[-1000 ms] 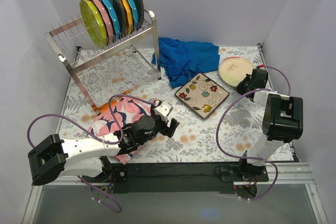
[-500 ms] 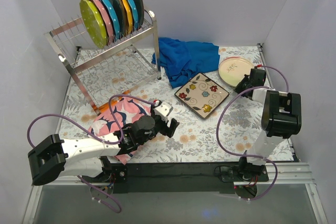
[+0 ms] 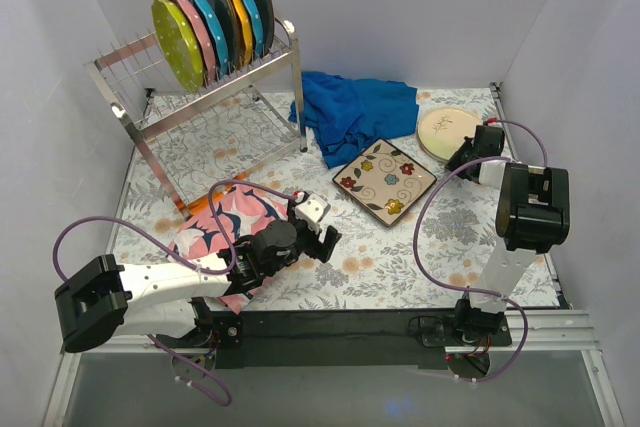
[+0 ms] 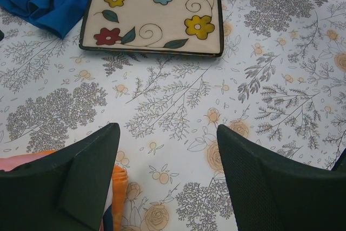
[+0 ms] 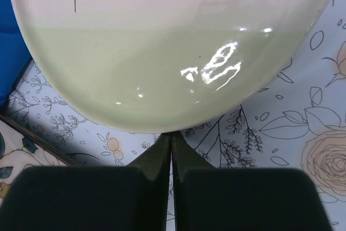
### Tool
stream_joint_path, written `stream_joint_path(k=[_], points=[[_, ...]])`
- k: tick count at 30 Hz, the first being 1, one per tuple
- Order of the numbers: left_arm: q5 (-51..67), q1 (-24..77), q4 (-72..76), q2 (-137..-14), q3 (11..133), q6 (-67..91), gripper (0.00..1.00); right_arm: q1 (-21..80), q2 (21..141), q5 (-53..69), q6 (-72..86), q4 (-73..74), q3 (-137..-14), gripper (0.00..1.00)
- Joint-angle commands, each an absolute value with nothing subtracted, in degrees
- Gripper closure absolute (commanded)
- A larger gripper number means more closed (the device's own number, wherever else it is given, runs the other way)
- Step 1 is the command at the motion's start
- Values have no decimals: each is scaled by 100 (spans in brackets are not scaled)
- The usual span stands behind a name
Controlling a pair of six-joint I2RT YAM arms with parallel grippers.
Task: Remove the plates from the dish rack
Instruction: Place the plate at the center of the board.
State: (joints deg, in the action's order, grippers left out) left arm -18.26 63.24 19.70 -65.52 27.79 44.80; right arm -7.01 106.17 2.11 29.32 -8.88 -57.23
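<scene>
Cream plate point(image 5: 162, 52) lay flat, set-down prob. done; our right gripper point(image 5: 171, 144) closed empty at its rim, left gripper point(image 4: 167, 131) wide. Next: dish rack point(image 3: 200, 97).

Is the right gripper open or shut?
Shut: the right gripper shows its jaws pressed together in the wrist view, nothing between them, at the rim of the round plate.

Plates point(image 3: 210, 22) upright in dish rack point(image 3: 215, 93) (back left), cloth point(image 3: 355, 112) right of it, square plate point(image 3: 385, 179) before cloth
</scene>
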Motion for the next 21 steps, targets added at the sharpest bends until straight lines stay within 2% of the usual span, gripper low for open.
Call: stream_joint_path(k=[1,9,15,18,21], points=[[-1951,6346,1951,-6504,2909,4438,29,-677,10679,167,2786,-958,-5977,96],[-1995,6346,1942,-6495,2909,4438,29,-642,9976,53,2593,-406,-5959,96],[-2144,6346,2161,-6460,2856,4500,26,-353,8703,26,2496,148,-5740,93],[-2564,6346,1892,-6582,3215,4701,24,243,7824,26,2382,333,-5573,81],[-3099,6328,945,-6899,4242,4938,23,858,6989,-167,2373,422,-5301,58]])
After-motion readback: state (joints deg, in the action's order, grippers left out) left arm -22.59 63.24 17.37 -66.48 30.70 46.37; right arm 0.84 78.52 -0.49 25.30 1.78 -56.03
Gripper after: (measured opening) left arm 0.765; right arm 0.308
